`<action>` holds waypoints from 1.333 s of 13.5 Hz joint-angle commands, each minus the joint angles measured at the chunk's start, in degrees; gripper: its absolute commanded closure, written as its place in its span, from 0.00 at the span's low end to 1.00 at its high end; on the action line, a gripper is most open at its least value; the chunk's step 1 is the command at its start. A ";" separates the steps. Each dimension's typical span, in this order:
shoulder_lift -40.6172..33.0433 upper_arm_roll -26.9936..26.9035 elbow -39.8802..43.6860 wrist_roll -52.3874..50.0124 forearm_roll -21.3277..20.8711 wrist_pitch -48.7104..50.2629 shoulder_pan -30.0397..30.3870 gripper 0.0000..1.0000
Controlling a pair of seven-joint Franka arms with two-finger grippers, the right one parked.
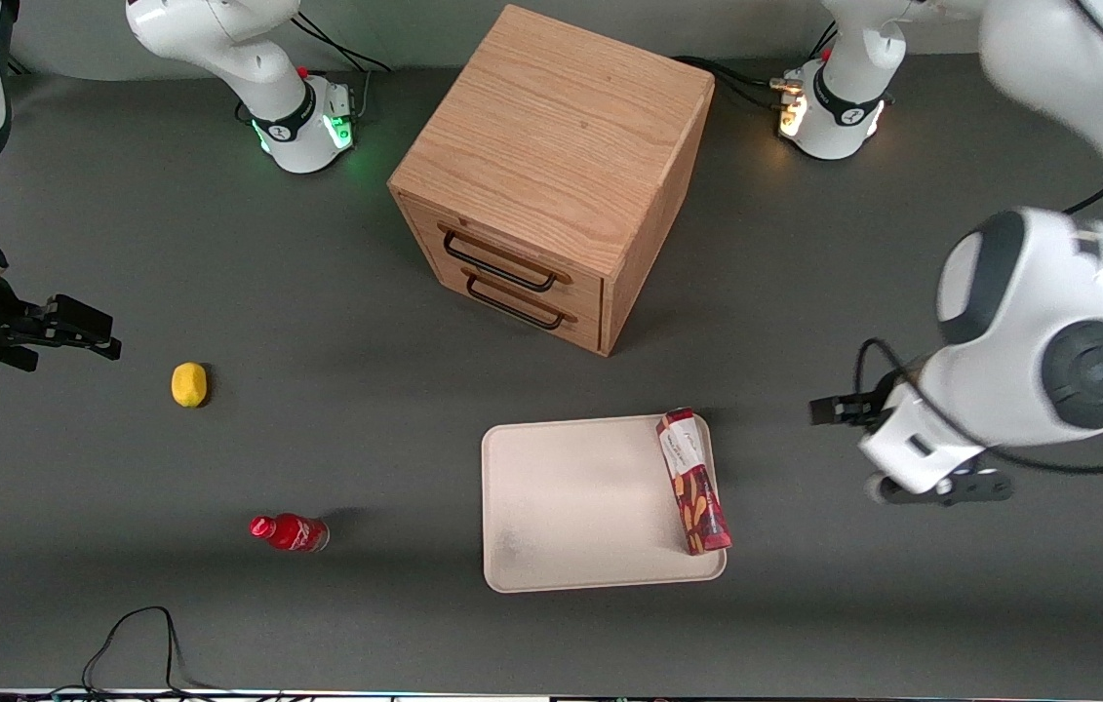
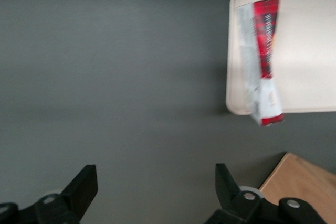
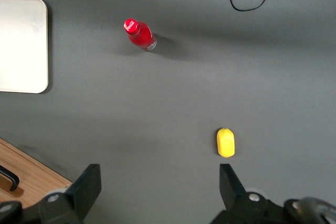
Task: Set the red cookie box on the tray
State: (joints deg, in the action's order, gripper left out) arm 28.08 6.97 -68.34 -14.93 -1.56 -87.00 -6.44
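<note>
The red cookie box (image 1: 694, 483) lies flat on the cream tray (image 1: 580, 497), along the tray's edge toward the working arm's end of the table. The box's end farther from the front camera pokes slightly over the rim. The left wrist view shows the same box (image 2: 262, 61) on the tray (image 2: 310, 35). My left gripper (image 1: 829, 409) hovers beside the tray, toward the working arm's end, clear of the box. Its fingers (image 2: 84, 187) stand wide apart over bare table, and the gripper (image 2: 156, 182) is open with nothing in it.
A wooden two-drawer cabinet (image 1: 551, 175) stands farther from the front camera than the tray, and its corner (image 2: 302, 182) shows close to the gripper. A small red bottle (image 1: 290, 532) and a yellow lemon (image 1: 188, 383) lie toward the parked arm's end. A black cable (image 1: 132, 634) loops at the near edge.
</note>
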 commanded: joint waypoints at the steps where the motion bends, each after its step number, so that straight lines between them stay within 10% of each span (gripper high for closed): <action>1: -10.83 0.33 -13.29 2.09 -0.55 -1.77 4.04 0.00; 18: -22.37 -0.63 -19.56 11.41 -3.89 -1.86 13.03 0.00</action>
State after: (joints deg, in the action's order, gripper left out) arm 6.79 6.74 -88.47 -4.33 -4.27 -88.57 5.86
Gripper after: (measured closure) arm 0.000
